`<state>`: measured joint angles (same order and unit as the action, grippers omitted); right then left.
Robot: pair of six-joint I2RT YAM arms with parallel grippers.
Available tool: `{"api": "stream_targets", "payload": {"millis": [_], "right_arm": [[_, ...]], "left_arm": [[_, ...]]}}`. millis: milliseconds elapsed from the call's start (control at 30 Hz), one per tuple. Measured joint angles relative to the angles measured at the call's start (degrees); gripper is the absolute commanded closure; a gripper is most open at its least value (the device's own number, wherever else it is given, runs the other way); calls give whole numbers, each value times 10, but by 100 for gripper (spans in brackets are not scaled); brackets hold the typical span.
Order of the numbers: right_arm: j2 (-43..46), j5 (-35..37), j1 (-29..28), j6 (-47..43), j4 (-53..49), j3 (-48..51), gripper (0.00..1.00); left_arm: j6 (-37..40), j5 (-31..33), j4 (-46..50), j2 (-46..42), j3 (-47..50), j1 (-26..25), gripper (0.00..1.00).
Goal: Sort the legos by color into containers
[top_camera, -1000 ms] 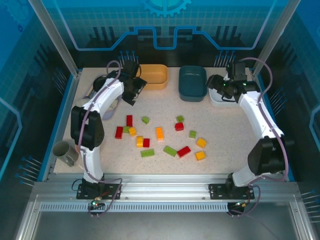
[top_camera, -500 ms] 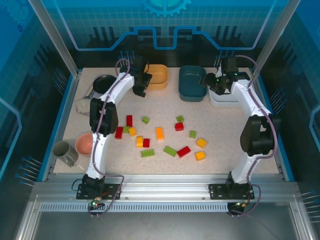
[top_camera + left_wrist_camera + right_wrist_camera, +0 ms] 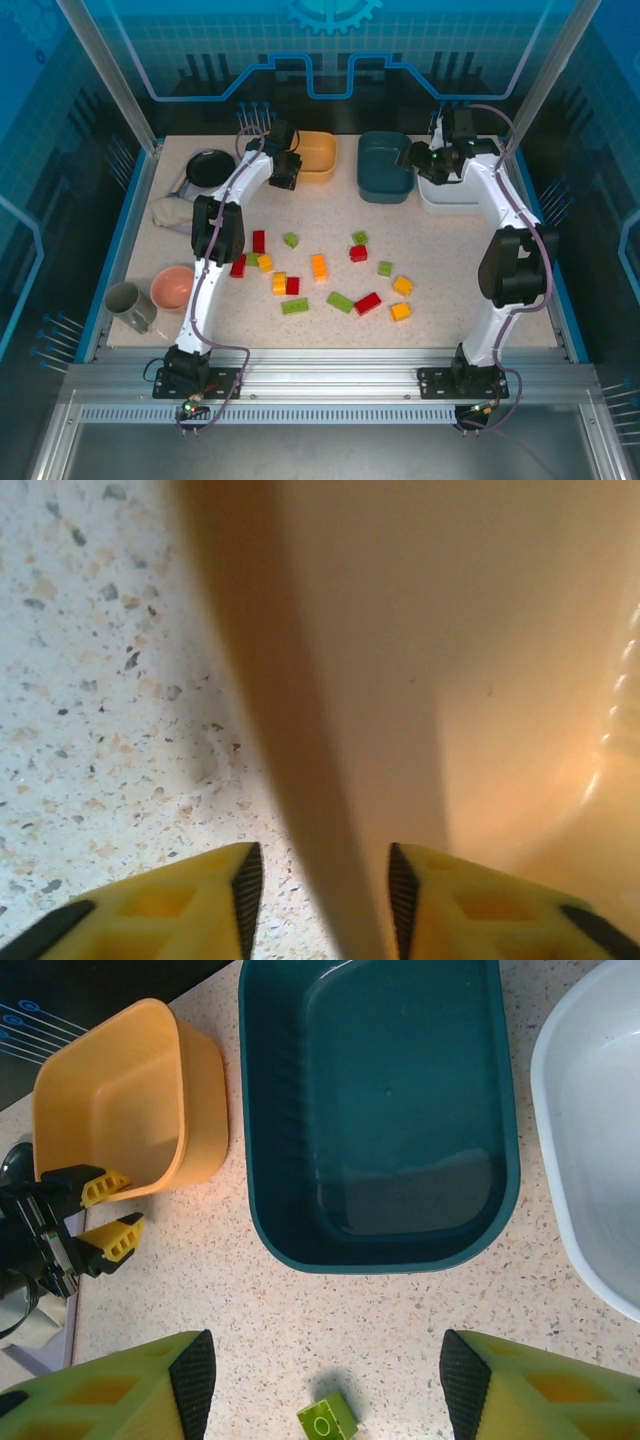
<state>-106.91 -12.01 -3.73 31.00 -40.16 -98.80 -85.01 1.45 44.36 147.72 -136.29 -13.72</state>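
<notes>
Several red, light green and yellow-orange legos (image 3: 319,266) lie scattered mid-table. At the back stand the orange-yellow bin (image 3: 318,158), the dark teal bin (image 3: 385,165) and the white bin (image 3: 445,195). My left gripper (image 3: 289,168) is open, its jaws astride the orange-yellow bin's front wall, with nothing else between them (image 3: 320,900). My right gripper (image 3: 416,159) hangs open (image 3: 325,1385) above the table in front of the teal bin (image 3: 380,1110), with a green lego (image 3: 325,1421) on the table below. All three bins look empty.
A black pan (image 3: 210,167), a beige cloth (image 3: 168,212), a pink bowl (image 3: 172,288) and a grey cup (image 3: 128,303) stand along the left side. The right wrist view also shows the orange-yellow bin (image 3: 120,1110), the white bin (image 3: 600,1160) and the left gripper (image 3: 100,1215).
My left gripper has moved back and right onto the orange-yellow bin's front wall, uncovering the pink bowl. My right gripper has shifted left from the white bin toward the teal bin.
</notes>
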Motion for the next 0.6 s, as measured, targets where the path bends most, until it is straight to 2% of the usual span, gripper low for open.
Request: {"api": "stream_targets", "payload": {"millis": [100,267,467,600], "right_arm": [[-18,11,3,-13,-10,-20,36],[-67,35,16,-39,-32,-61,36],[-127,56,34,-61,-59,-106,37],[-154,56,41,-61,-71,-135,37]], "left_arm": [[10,0,3,0,-1,0,77],[47,1,16,-11,16,1,99],[160,-9,66,-41,22,2,100],[274,-16,117,-64,25,3,100]]}}
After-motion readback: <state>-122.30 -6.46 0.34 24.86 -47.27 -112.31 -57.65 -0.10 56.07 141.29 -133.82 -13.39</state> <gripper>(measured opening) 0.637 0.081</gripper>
